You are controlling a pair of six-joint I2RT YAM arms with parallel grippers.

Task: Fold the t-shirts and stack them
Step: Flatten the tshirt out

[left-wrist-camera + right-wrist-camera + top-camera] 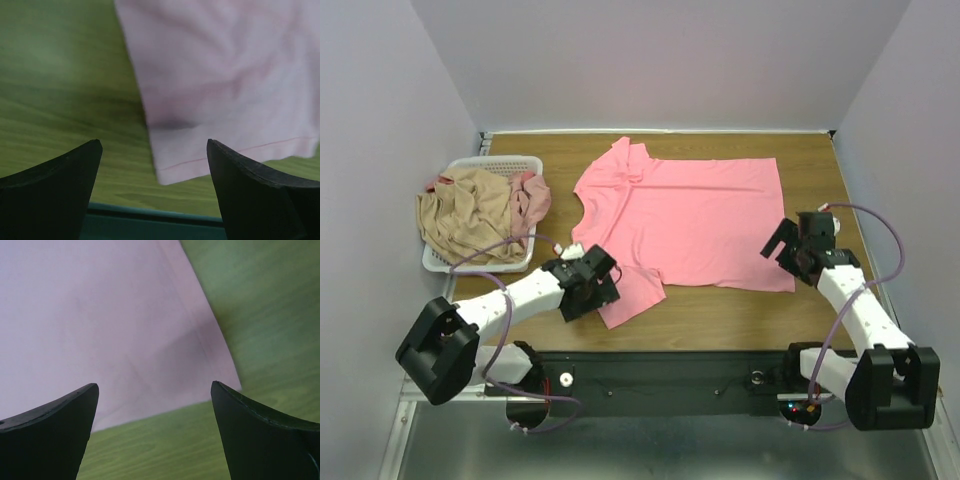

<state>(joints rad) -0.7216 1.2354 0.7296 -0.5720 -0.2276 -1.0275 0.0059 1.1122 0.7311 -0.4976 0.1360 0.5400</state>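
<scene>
left gripper (153,145), right gripper (154,385): jaws spread | salmon-pink soft cloth t-shirt (690,215): edges ahead, between jaws | you: pinch both corners evenly

From where I stood, the spread t-shirt (690,215) lay flat across the middle of the table (740,310), neck toward nine o'clock and hem toward three. One sleeve reached out at eleven and the other at seven. The basket (505,160) sat at the table's ten o'clock corner, just beside the neck. It held two bunched t-shirts (470,215), one spilling over its rim and the other seemingly tucked against its three o'clock side. The left gripper (152,145) hung by the seven o'clock sleeve, and the right gripper (154,386) by the hem's four o'clock corner.
</scene>
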